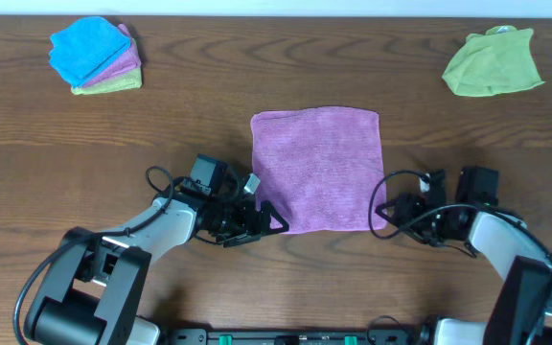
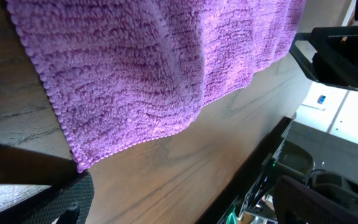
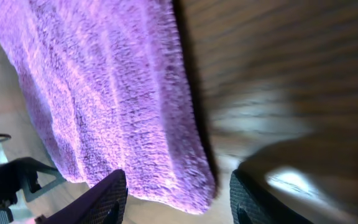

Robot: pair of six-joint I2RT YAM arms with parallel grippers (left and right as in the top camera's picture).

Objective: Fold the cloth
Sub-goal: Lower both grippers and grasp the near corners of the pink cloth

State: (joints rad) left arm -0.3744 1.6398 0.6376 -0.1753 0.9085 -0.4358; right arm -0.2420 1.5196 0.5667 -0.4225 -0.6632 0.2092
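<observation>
Reaching with both jaws open and gripping nothing, I have my left gripper (image 1: 270,219) at the near-left corner and my right gripper (image 1: 380,218) at the near-right corner of the flat, roughly square purple terry cloth (image 1: 316,171), which stretches straight ahead across the wooden counter (image 1: 161,125).

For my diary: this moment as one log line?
purple terry cloth flat | left hand open at corner | right hand open at corner
</observation>
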